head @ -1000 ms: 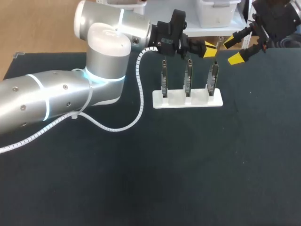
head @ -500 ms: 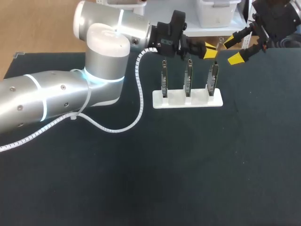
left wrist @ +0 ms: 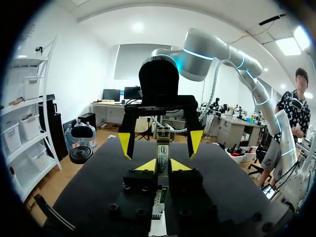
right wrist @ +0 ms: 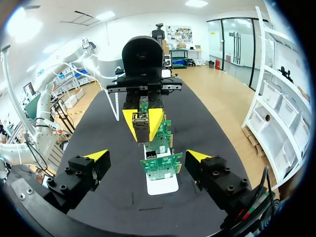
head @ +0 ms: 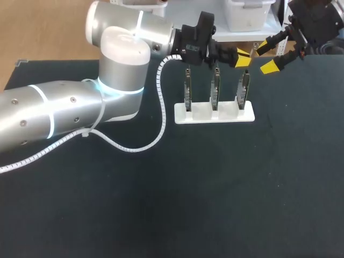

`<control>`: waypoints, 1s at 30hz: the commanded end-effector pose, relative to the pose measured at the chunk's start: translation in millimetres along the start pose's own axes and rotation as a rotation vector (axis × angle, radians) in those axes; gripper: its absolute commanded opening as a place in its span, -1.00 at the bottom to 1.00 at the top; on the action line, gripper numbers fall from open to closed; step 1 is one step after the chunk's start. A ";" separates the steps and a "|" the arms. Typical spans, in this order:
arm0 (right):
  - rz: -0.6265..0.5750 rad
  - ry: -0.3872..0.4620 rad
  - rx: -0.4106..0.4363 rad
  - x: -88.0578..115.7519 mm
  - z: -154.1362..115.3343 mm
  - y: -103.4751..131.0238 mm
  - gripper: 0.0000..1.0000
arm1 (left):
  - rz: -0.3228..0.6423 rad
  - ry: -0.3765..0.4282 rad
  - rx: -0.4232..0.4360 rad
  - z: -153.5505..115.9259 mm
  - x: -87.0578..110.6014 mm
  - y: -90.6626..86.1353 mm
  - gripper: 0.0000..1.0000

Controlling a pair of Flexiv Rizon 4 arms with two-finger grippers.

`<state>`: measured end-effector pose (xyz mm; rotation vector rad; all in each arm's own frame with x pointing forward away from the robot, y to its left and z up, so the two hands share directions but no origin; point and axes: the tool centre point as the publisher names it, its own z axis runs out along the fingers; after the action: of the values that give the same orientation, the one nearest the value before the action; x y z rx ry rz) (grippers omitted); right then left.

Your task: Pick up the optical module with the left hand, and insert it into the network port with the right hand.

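The left gripper [head: 242, 57] is clamped on the module [left wrist: 162, 150], its yellow tips pressing the narrow body from two sides. The module stands out ahead of those tips, toward the right gripper [head: 267, 57]; that one faces it with fingers wide apart and nothing between them; the two grippers are near each other but apart. Under the left gripper three boards [right wrist: 160, 165] stand upright in a white stand [head: 215, 114] on the dark surface [head: 226, 188]; what seems to be a port [right wrist: 150, 155] sits at the upper edge of the board nearest the right gripper, though it is too small to be sure.

The module looks like a small metal-cased bar, so I judge it light and stiff, unlikely to bend or crush under a firm pinch. Its smooth flat sides would probably be slippery against hard tips, so the hold should be square on two opposite faces, not across an edge where it could twist. The place for the right gripper is the bare length ahead of the left tips; it should close there beside those tips without touching them, and leave free the end that must enter the port. Which end that is I cannot tell from here.

The boards are thin and only slotted into the stand; they would likely tilt or lift under a sideways push, so the module should go in straight along the port's axis, with little force.
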<state>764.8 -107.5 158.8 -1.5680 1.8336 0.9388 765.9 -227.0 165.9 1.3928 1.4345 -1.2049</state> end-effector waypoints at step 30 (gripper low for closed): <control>-0.021 -0.036 0.051 -5.0 -12.1 -4.4 1.00 | 0.000 0.014 0.001 2.4 2.3 -2.4 -1.00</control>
<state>775.1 -114.5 169.0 -1.5370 1.8185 0.8938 763.3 -228.6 163.4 1.4046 1.4420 -1.2002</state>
